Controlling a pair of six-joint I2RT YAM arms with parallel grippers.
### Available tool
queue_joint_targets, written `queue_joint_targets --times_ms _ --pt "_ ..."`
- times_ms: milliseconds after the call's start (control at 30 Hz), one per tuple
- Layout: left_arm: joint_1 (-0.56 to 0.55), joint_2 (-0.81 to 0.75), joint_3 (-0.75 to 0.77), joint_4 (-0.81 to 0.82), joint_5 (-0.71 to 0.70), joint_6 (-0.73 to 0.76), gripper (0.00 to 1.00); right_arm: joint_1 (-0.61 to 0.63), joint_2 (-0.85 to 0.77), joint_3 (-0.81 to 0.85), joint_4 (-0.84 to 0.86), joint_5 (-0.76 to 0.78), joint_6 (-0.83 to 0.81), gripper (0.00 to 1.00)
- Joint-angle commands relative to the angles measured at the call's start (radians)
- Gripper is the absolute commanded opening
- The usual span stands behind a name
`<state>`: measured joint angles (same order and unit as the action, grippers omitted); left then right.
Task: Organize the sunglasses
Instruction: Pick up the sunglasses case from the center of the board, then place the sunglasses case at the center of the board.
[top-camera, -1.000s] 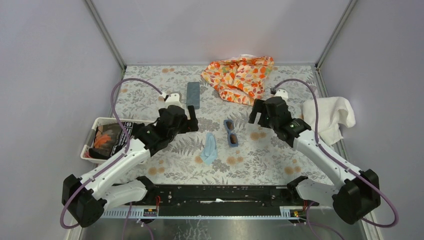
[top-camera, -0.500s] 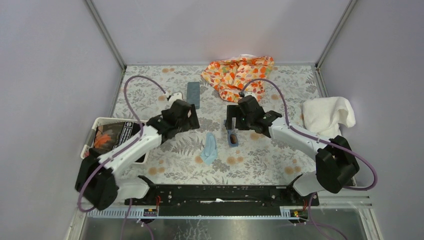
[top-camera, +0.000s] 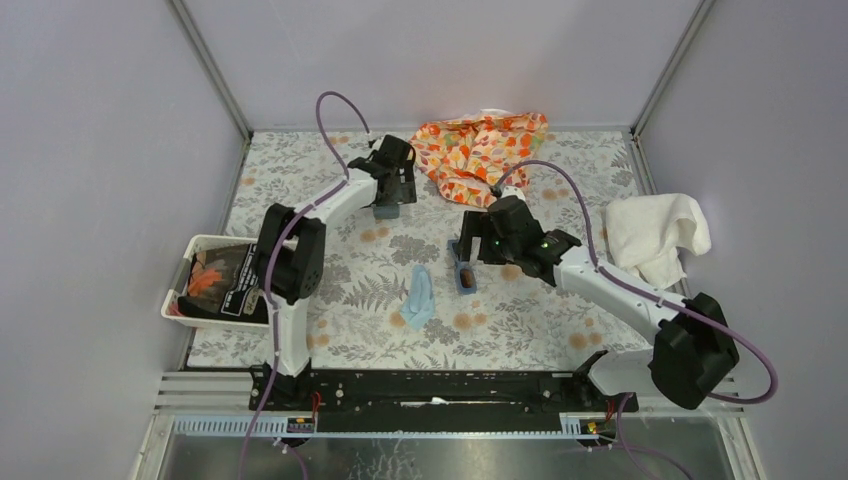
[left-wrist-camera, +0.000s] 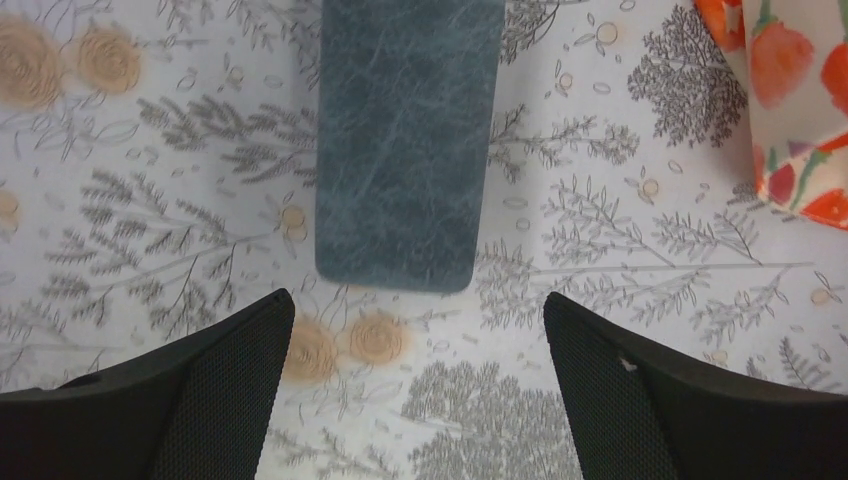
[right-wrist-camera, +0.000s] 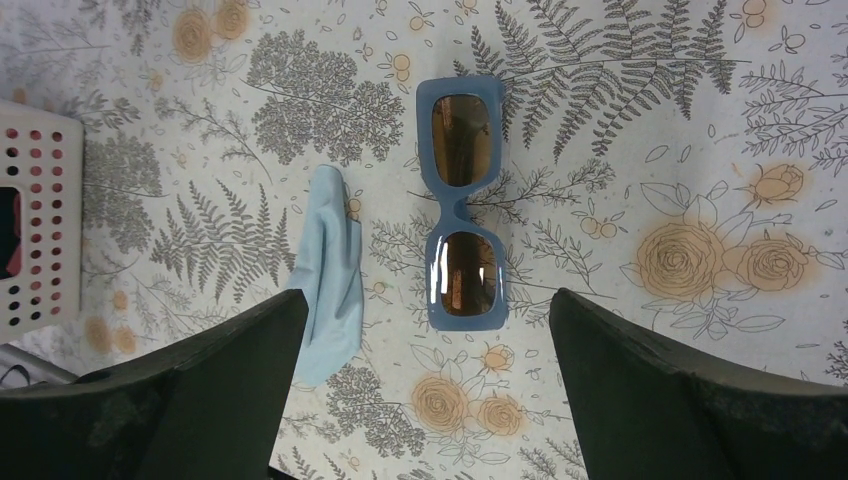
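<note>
The sunglasses (right-wrist-camera: 465, 205), blue frame with brownish lenses, lie flat on the floral table; in the top view the sunglasses (top-camera: 466, 277) are partly under my right gripper (top-camera: 468, 252). My right gripper (right-wrist-camera: 428, 295) is open and empty, hovering above them, with its fingers to either side of the near lens. A light blue cloth (right-wrist-camera: 325, 275) lies just left of the glasses. My left gripper (top-camera: 390, 192) is open and empty above the near end of the shut dark grey case (left-wrist-camera: 408, 140). In the left wrist view the left gripper (left-wrist-camera: 416, 296) shows just short of that end.
An orange floral cloth (top-camera: 480, 150) lies at the back, right of the case, and its edge shows in the left wrist view (left-wrist-camera: 800, 100). A white towel (top-camera: 655, 235) is at the right edge. A white basket (top-camera: 200, 245) with packets stands at the left.
My left arm has swung from the middle left to the back, over the grey case. My right gripper has moved left from beside the sunglasses to above them.
</note>
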<state>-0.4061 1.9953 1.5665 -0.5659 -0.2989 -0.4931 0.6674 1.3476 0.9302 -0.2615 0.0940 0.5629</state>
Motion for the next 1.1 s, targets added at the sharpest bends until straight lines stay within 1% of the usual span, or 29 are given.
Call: queue_joint_targets --times_ms 0,233,333,367,500,533,600,700,733,933,1067 --pt "0.041 0.097 0.108 -0.048 0.029 0.088 0.99 0.003 -0.072 -0.029 -0.029 0.012 0.037 1.0" --pt "0.098 0.198 0.167 -0.031 0.112 0.124 0.99 0.003 -0.119 -0.054 -0.048 0.024 0.059 1.0" --pt "0.099 0.221 0.18 -0.026 0.134 0.139 0.94 0.003 -0.126 -0.053 -0.056 0.027 0.059 1.0" --pt "0.1 0.223 0.181 -0.021 0.141 0.141 0.91 0.003 -0.126 -0.053 -0.058 0.029 0.059 1.0" --pt "0.101 0.208 0.166 -0.003 0.195 0.146 0.58 0.003 -0.119 -0.047 -0.068 0.02 0.061 1.0" --pt "0.1 0.195 0.155 0.004 0.203 0.143 0.51 0.003 -0.119 -0.048 -0.069 0.018 0.064 1.0" --pt "0.1 0.164 0.125 0.014 0.214 0.134 0.4 0.003 -0.122 -0.049 -0.069 0.017 0.067 1.0" --pt "0.101 0.093 0.07 0.018 0.269 0.108 0.37 0.003 -0.125 -0.051 -0.068 0.017 0.069 1.0" --pt "0.101 0.06 0.034 0.028 0.306 0.095 0.37 0.003 -0.124 -0.052 -0.066 0.014 0.069 1.0" --pt "0.102 -0.198 -0.257 0.164 0.625 0.022 0.36 0.005 -0.109 -0.077 -0.019 -0.036 0.087 1.0" --pt "0.108 -0.31 -0.416 0.24 0.801 -0.001 0.36 0.007 -0.106 -0.086 -0.003 -0.035 0.09 1.0"
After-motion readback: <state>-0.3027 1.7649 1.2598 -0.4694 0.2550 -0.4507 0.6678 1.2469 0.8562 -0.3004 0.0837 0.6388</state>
